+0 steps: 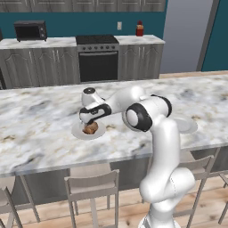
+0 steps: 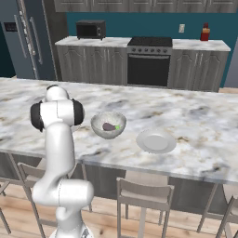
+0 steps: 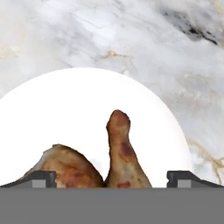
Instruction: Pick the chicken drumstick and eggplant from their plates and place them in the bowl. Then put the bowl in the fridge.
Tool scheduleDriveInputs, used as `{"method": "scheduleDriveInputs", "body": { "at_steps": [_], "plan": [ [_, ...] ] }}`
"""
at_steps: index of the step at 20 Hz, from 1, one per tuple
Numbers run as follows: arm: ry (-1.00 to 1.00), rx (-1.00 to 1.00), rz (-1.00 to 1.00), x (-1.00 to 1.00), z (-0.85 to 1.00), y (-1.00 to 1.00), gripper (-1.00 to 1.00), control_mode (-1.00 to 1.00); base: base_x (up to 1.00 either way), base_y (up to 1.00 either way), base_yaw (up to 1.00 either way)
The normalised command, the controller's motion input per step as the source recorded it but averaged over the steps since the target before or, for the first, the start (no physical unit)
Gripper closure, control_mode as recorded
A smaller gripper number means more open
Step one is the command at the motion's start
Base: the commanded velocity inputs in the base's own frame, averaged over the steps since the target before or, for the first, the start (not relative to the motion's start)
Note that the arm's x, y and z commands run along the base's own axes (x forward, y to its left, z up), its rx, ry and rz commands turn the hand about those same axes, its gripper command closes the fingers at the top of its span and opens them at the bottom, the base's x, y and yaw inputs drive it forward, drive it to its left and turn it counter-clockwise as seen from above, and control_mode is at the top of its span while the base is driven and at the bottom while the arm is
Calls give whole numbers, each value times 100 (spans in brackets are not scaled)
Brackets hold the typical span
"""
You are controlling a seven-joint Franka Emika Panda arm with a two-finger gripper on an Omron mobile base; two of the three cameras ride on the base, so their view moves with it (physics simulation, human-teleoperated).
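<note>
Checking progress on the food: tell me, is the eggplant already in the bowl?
Yes, the right base view shows the eggplant lying inside the bowl on the counter.

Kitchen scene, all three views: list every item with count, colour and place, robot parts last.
chicken drumstick: one, golden-brown, on the plate under the hand.
plates: two, white; one under the drumstick, one bare right of the bowl.
bowl: one, pale speckled grey, on the island counter.
eggplant: one, dark purple with green end, inside the bowl.
island counter: one, white-grey marble.
fridge: one, dark grey, back left.
oven: one, black, in the back cabinets.
microwave: one, black, on the back counter.
red bottle: one, back counter right.
chairs: several, grey, along the island.
gripper: one, dark fingertips, open, straddling the drumstick.
</note>
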Motion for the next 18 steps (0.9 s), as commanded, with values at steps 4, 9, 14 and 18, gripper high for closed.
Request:
{"method": "scheduleDriveInputs", "body": {
  "at_steps": [4, 9, 14, 18],
  "plan": [
    [0, 0, 0, 22, -9, 14, -100, -100, 0, 0, 0],
    [0, 0, 0, 16, -4, 13, -100, -100, 0, 0, 0],
    [0, 0, 0, 15, -11, 13, -100, -100, 0, 0, 0],
    [1, 0, 0, 11, -21, 0, -100, -100, 0, 0, 0]
  ]
}}
